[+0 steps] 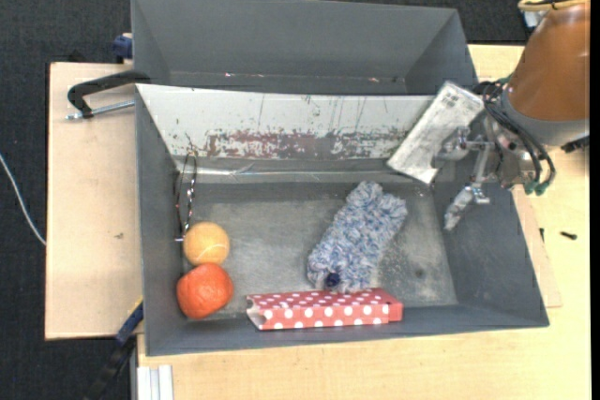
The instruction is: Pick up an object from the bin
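Observation:
My gripper (461, 206) hangs over the right side of the bin, close to the right wall. A flat silver-white foil packet (433, 134) stands tilted at the back right corner. Its lower right edge lies against the gripper's body, and whether it is gripped is hidden. A fuzzy blue-and-white cloth piece (359, 234) lies on the bin floor to the left of the gripper, apart from it.
A long red box with white dots (323, 309) lies along the front wall. An orange ball (204, 290) and a yellow-orange ball (206, 244) sit at the front left, with a thin wire tool (185, 192) behind them. The arm enters from the right.

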Available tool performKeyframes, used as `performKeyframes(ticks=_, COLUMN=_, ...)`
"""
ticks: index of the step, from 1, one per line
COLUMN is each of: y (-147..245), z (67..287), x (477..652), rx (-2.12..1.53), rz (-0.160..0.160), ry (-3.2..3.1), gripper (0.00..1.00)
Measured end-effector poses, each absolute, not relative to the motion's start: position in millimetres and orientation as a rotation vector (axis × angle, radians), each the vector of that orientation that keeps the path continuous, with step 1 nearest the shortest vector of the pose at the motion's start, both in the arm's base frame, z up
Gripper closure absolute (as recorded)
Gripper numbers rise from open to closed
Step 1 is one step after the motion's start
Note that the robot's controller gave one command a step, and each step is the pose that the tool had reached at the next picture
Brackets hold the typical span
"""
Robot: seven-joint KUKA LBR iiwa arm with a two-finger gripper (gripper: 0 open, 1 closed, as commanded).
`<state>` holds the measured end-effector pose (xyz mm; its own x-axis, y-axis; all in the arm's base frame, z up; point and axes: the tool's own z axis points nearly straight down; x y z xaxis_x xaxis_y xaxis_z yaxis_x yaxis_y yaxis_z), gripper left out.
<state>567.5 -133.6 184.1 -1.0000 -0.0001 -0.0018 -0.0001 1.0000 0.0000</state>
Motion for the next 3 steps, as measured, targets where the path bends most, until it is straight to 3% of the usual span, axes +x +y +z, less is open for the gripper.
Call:
performKeyframes(ticks=1, y=-82, z=74, x=575.6, rx=-0.212, rz=-0.002, ry=3.128, gripper=1.00)
performKeyframes(ticks=2, y=-82, z=74, x=575.7, rx=-0.213, rz=-0.003, ry=3.128, gripper=1.00)
performKeyframes(ticks=3, y=-76, z=274, x=578.5, rx=-0.292, rz=-0.001, ry=3.123, gripper=1.00)
